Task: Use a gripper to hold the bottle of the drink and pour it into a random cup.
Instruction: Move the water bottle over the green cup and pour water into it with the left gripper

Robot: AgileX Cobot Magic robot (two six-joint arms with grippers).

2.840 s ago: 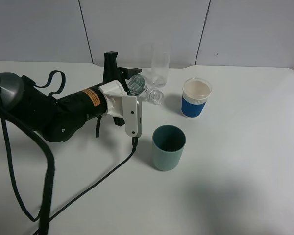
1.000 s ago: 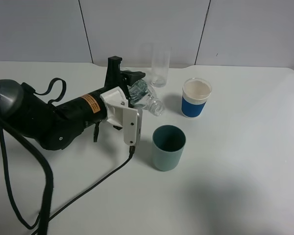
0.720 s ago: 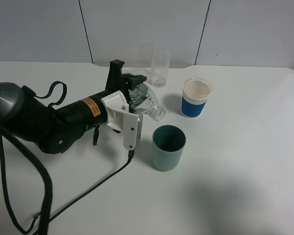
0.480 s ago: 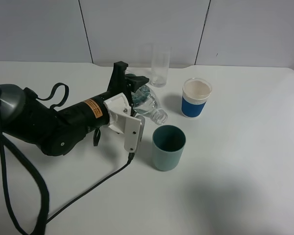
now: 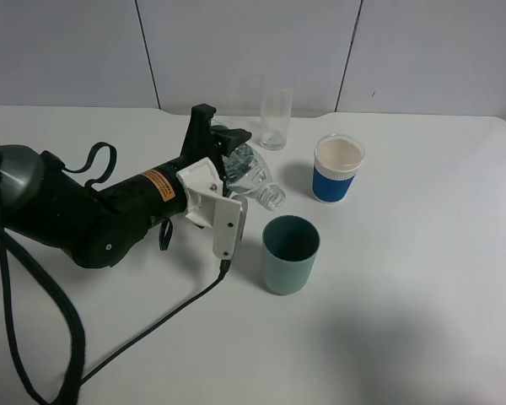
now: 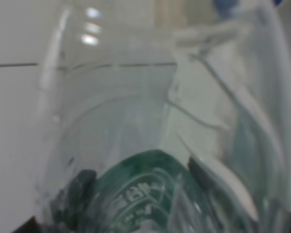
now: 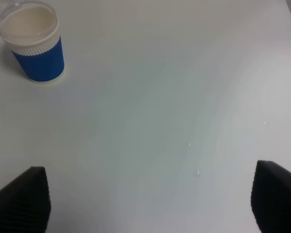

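My left gripper (image 5: 233, 167) is shut on the bottle of the drink (image 5: 253, 175), a clear bottle with a green label, and holds it above the table. The bottle is tilted, with its open neck pointing down and right, a little above and left of the rim of the teal-green cup (image 5: 290, 253). In the left wrist view the bottle (image 6: 150, 145) fills the frame and its green label shows at the bottom. My right gripper (image 7: 148, 206) is open and empty over bare table; it is out of the exterior high view.
A blue-and-white cup (image 5: 337, 169) with a pale lid stands right of the bottle and also shows in the right wrist view (image 7: 34, 46). A tall clear glass (image 5: 276, 120) stands behind it. A black cable (image 5: 152, 325) trails across the white table (image 5: 422, 287).
My left gripper has barely moved but turned a little, tipping the bottle's neck slightly lower toward the teal cup. The cups and glass have not moved.
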